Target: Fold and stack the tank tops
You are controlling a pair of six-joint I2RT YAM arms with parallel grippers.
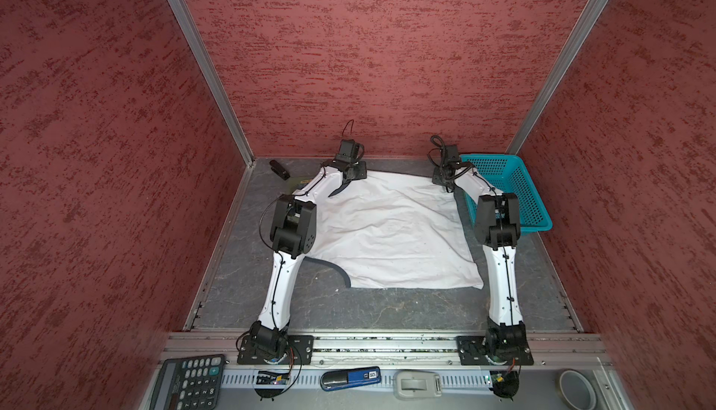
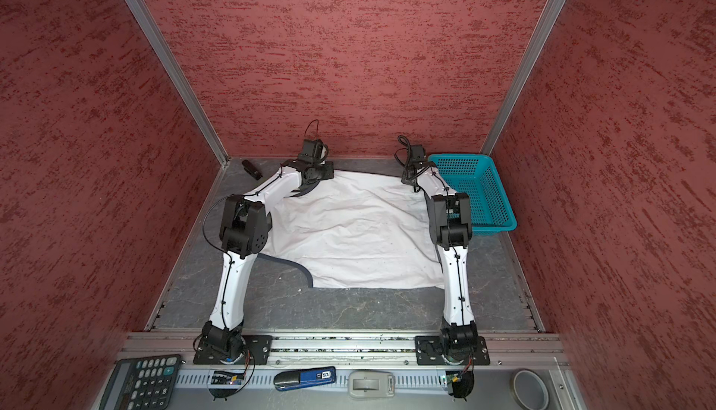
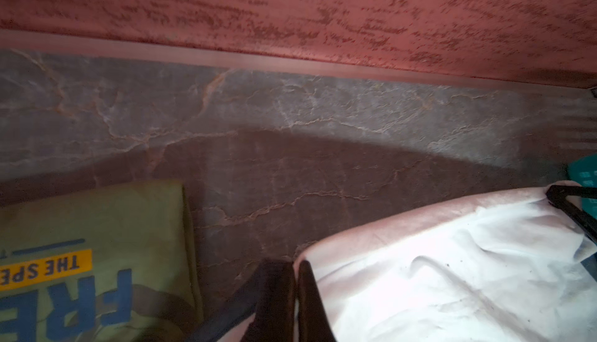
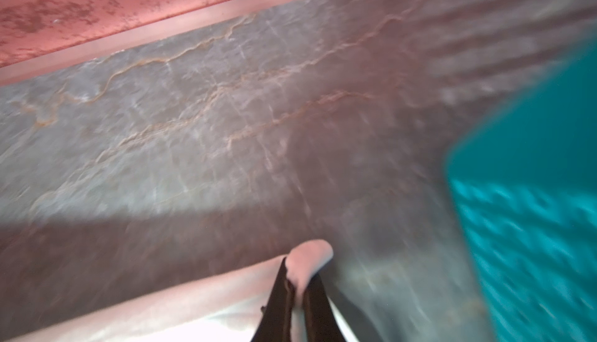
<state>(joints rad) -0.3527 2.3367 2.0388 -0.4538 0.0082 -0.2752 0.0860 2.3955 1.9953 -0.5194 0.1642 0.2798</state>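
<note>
1. The white tank top (image 1: pixel 391 230) lies spread flat mid-table (image 1: pixel 387 311), between the 2 arms. Grey trim (image 1: pixel 337 268) shows at the near-left, so I judge the shoulders point to the left arm and the long axis runs left-right.
2. The left gripper (image 3: pixel 294 264) has its jaws closed tight at the far-left corner of the white cloth, and the edge looks pinched.
3. The right gripper (image 4: pixel 298 269) has its jaws narrow on the far-right corner, with a cloth bulge poking out between the tips.
4. Key relation: the far edge runs between the 2 grippers and the body of the cloth lies toward the arm bases. The likely fold pulls that edge back toward the near edge, both arms equally placed.
5. The olive tank top (image 3: pixel 97 243) is folded and lies just beside the left gripper at the far left, apart from the white one.
6. The basket (image 1: pixel 515 179) is close beside the right arm and the back wall (image 1: pixel 387 79) is near, so there is a clearance risk on the lift.
7. A small black object (image 1: pixel 279 169) sits in the far-left corner, out of the way.
</note>
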